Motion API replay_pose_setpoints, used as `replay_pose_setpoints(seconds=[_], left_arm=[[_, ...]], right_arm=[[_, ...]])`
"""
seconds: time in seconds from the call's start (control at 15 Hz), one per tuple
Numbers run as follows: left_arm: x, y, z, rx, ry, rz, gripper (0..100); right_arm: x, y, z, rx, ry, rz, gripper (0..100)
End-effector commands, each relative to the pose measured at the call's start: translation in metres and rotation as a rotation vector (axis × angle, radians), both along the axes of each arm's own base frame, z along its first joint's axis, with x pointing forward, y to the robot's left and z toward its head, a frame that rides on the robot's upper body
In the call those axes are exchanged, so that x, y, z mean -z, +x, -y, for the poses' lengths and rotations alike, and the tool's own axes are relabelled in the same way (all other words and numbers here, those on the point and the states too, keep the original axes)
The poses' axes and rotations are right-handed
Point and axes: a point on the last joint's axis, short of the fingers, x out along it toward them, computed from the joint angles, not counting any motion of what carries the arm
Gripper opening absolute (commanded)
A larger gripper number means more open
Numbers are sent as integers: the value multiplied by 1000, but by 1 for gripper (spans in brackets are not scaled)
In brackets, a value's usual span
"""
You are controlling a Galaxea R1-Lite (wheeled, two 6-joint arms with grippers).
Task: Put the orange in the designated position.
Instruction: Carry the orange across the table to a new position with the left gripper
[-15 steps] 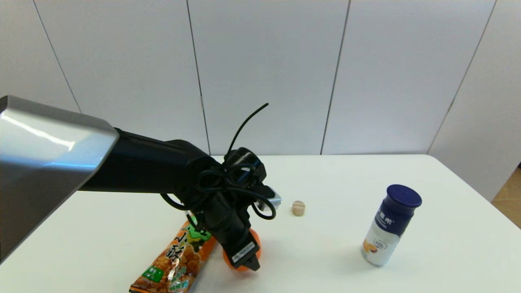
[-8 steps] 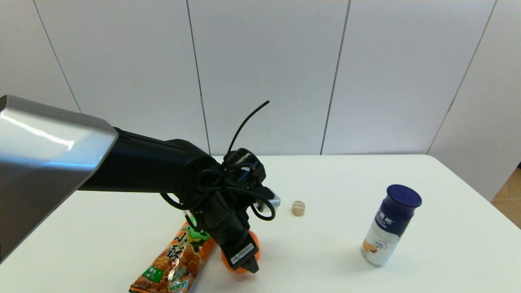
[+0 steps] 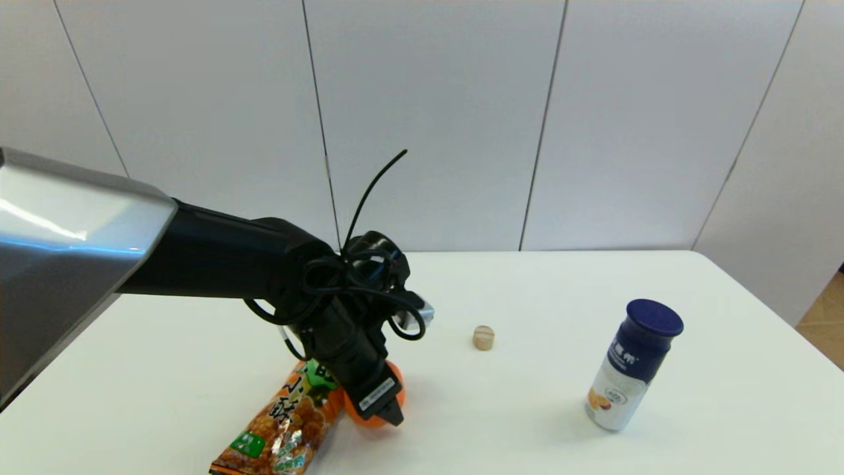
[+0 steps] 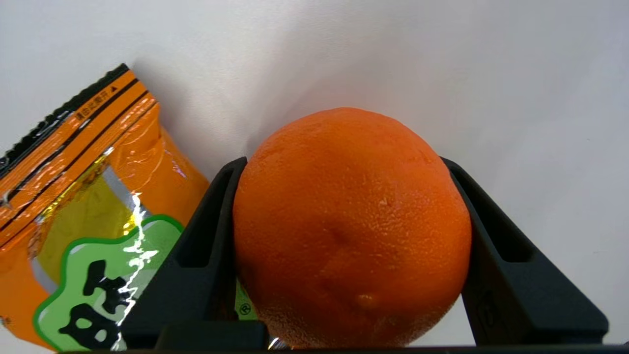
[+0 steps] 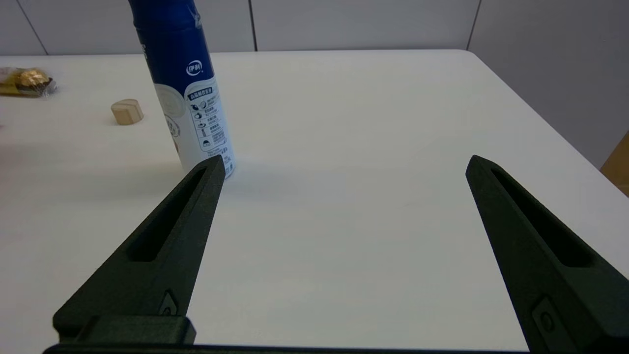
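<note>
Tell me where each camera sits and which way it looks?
Head view: on the robot's head, looking down at the white table; the left arm reaches in, its left tool on the orange.
Left wrist view: behind the left tool, facing the orange pinched between its fingers.
Right wrist view: behind the open right tool, looking across the table.
Shared: head and right wrist views both show the blue-capped bottle and wooden disc.

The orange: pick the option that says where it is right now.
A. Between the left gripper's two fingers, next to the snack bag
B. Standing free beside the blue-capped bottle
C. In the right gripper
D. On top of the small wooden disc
A. In the left wrist view the orange sits pressed between the left gripper's two black fingers, with the snack bag just beside it.
</note>
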Motion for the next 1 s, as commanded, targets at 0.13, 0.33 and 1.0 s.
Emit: replay_pose_setpoints(seconds=[0.13, 0.33, 1.0], left_arm=[[0, 1, 0, 0, 0, -1, 0], [2, 0, 2, 5, 3, -4, 0], [6, 0, 4, 11, 12, -15, 0]], right_arm=[[0, 0, 0, 0, 0, -1, 100], [0, 0, 0, 0, 0, -1, 100], [0, 0, 0, 0, 0, -1, 100]])
